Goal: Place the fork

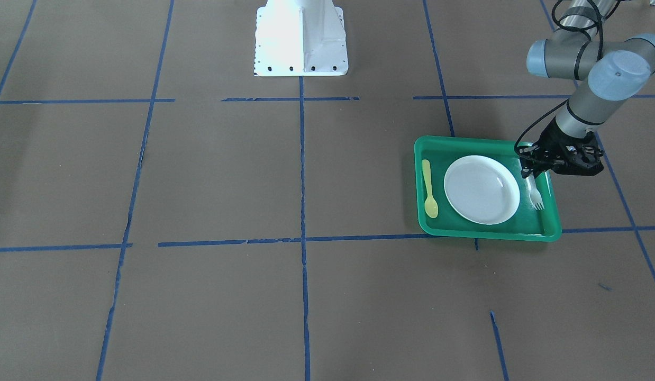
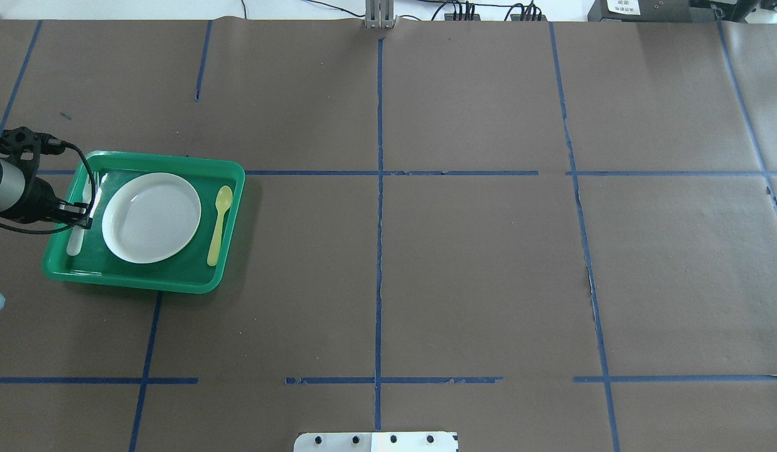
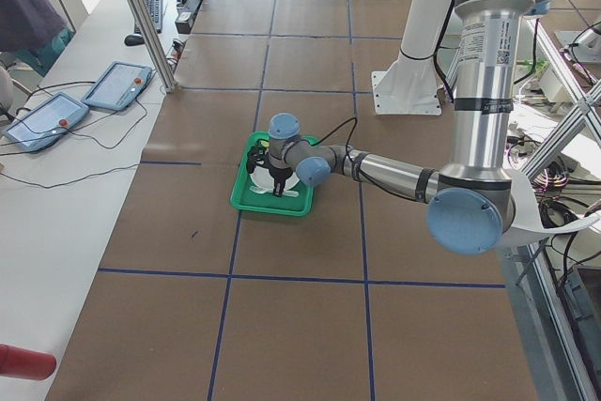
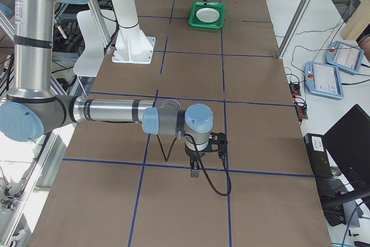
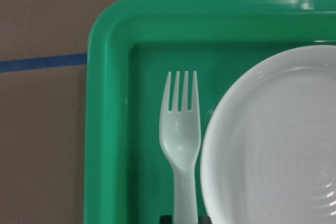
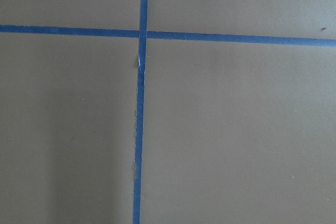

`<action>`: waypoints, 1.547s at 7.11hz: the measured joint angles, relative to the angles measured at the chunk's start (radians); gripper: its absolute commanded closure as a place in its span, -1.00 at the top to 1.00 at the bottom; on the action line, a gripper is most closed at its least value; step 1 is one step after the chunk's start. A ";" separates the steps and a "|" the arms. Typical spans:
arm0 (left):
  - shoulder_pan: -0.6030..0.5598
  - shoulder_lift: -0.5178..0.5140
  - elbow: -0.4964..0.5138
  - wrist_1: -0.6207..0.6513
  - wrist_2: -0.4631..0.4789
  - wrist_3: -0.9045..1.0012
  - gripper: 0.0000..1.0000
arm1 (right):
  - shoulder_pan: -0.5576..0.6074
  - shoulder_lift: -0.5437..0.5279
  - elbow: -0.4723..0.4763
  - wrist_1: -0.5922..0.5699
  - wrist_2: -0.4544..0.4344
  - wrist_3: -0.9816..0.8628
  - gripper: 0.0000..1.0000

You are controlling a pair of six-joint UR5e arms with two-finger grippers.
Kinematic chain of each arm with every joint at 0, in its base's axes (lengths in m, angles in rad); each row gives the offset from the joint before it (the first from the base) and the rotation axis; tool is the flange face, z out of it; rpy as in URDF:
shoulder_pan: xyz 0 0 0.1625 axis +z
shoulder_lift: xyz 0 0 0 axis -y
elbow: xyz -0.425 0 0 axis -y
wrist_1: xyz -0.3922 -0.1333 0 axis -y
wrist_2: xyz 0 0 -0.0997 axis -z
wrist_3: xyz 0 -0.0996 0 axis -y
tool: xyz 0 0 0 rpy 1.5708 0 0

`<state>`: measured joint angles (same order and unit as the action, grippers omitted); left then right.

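The pale white plastic fork (image 5: 180, 129) is held low over the green tray (image 1: 486, 233) beside the white plate (image 1: 482, 189), tines pointing away from the robot. It also shows in the front view (image 1: 536, 194) and the overhead view (image 2: 76, 238). My left gripper (image 1: 530, 170) stands low over the fork's handle. Its dark fingertips hug the handle on both sides at the bottom edge of the left wrist view. My right gripper (image 4: 196, 169) hangs over bare table far from the tray, and I cannot tell whether it is open or shut.
A yellow plastic spoon (image 1: 429, 190) lies in the tray on the plate's other side. The robot's white base (image 1: 301, 37) stands at the middle of the table's back edge. Brown paper with blue tape lines covers the table. The right wrist view shows only that paper and tape.
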<state>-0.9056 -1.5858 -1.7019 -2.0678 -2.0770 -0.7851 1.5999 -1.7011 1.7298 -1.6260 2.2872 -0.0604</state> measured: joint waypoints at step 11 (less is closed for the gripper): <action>-0.405 -0.007 -0.065 0.277 -0.196 0.598 1.00 | 0.000 0.000 0.000 0.000 0.000 -0.001 1.00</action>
<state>-1.3105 -1.5932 -1.7670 -1.7907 -2.2730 -0.1875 1.5999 -1.7012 1.7296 -1.6260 2.2872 -0.0612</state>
